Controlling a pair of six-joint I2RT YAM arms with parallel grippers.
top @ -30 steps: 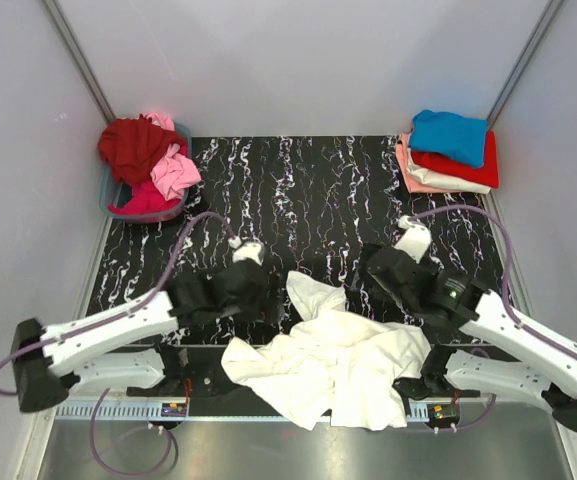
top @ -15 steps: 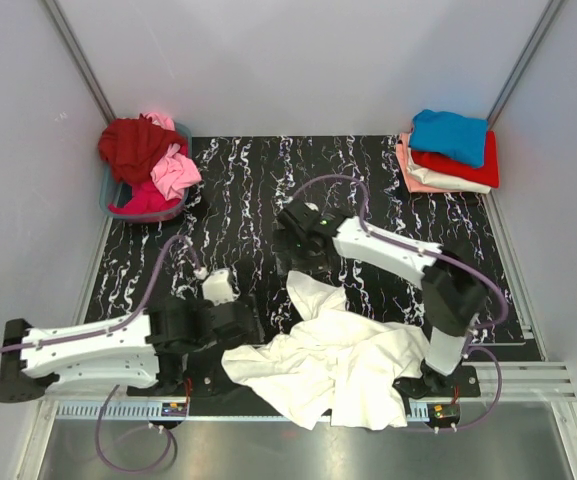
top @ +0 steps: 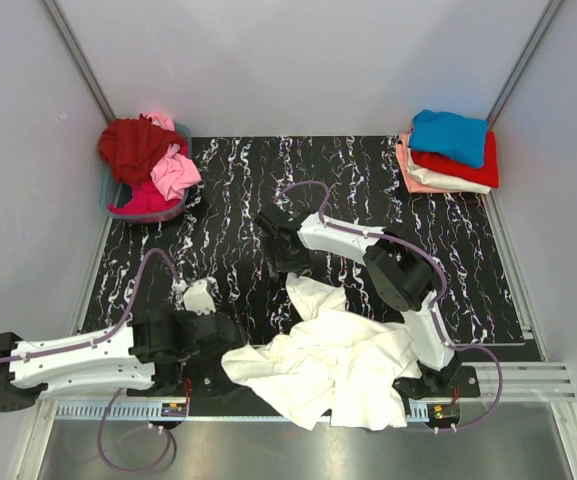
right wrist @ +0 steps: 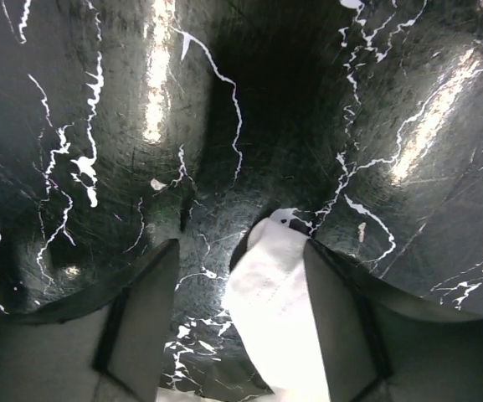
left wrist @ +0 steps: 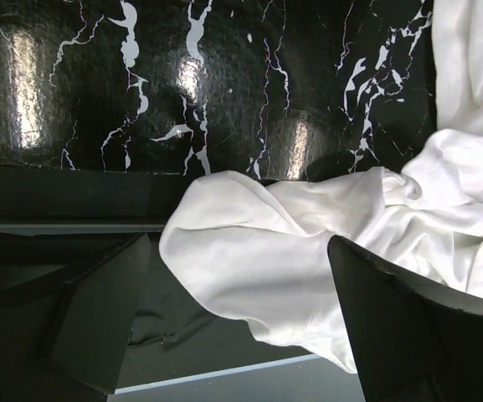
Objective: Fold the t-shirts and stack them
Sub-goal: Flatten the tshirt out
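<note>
White shirt (top: 333, 365) lies crumpled at the near edge of the worktop (top: 268, 180), between the two arm bases. Its near part hangs past the worktop's edge. One narrow flap reaches toward the far side and ends just beside the right claw (top: 286, 260).

In the right wrist view, the right claw (right wrist: 239, 247) is released with its jaws spread. The hemmed end of the white shirt (right wrist: 274, 293) sits between them. The cloth lies against one finger (right wrist: 341, 327), and a dark gap separates it from the other finger. Nothing is clamped.

The left claw (top: 236, 338) sits low just beside the shirt's left edge. In the left wrist view, the left claw (left wrist: 239, 244) is also released with its jaws wide. A rounded fold of the white shirt (left wrist: 258, 268) bulges into the space between the jaws. The fold comes close to both fingers (left wrist: 99, 322), but I cannot tell whether it touches either.

At the far left corner a basket (top: 108, 198) holds a heap of a dark red shirt (top: 133, 145), a pink shirt (top: 175, 175) and a magenta shirt (top: 146, 200). At the far right corner is a folded stack with a blue shirt (top: 448, 135) on top. A red shirt (top: 468, 162) lies under it, and a salmon shirt (top: 413, 178) is lowest. Both the heap and the stack are well apart from the claws.
</note>
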